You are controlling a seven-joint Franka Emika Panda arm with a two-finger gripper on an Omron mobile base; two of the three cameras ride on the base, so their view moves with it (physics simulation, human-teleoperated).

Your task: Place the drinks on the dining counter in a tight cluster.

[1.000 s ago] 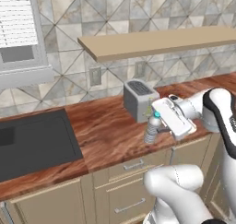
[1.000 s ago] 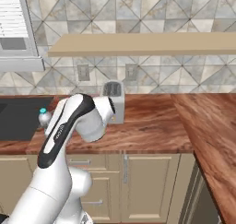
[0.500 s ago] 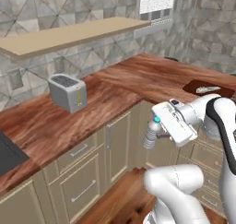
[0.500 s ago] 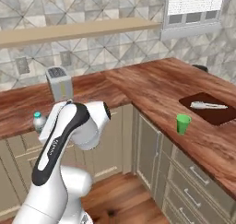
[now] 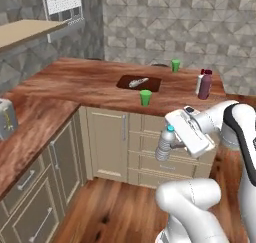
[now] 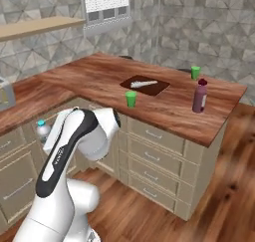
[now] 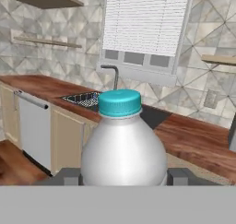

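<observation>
The gripper (image 5: 169, 145) is clamped on a small clear bottle with a blue cap (image 5: 164, 144), holding it upright in the air out in front of the cream cabinet drawers, above the wooden floor. In the hand view the same bottle (image 7: 123, 147) stands between the two dark fingertips (image 7: 67, 176), its teal-blue cap uppermost.

The reddish-brown dining counter (image 5: 95, 84) runs across the room beyond the arm. Close to its far right corner stands a wide dark-purple bottle with a maroon cap (image 5: 204, 84), and a slim white bottle with a red cap (image 5: 199, 83) is just beside it, possibly touching, though the view is too small to be sure. From the right base view the purple bottle (image 6: 199, 96) mostly hides the white one.

Near the front edge of the counter sits a small green cup (image 5: 145, 97), just in front of a dark cutting board (image 5: 140, 82). A second green cup (image 5: 175, 65) stands toward the back edge.
</observation>
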